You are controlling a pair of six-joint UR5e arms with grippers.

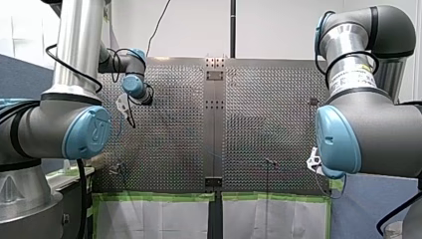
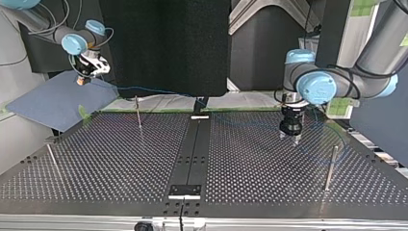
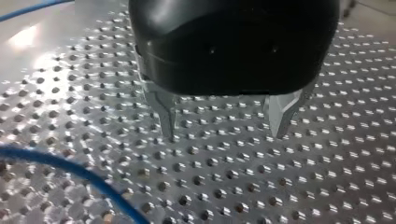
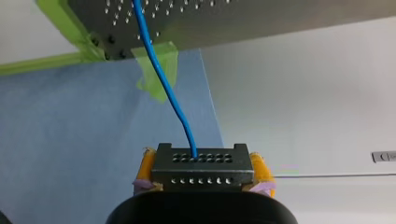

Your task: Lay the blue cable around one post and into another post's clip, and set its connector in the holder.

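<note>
Beyond the edge of the desk (image 4: pixel 233 18), the right arm's fingers (image 4: pixel 145 169) clamped the dark connector (image 4: pixel 201 173) between yellow pads (image 4: pixel 260 169), the blue cable (image 4: pixel 163 79) running from it onto the desk. Over the perforated top, the left arm's fingers (image 3: pixel 164 112) stood apart, empty, with cable curving nearby.

The cable (image 4: pixel 163 79) is bright blue; the connector (image 4: pixel 201 167) dark grey, dotted with two rows of holes. Yellow pads (image 4: pixel 146 167), purplish at the base, I think. Silver table (image 3: pixel 327 177), evenly perforated; green tape (image 4: pixel 156 70); a duller blue mat (image 4: pixel 70 140).
</note>
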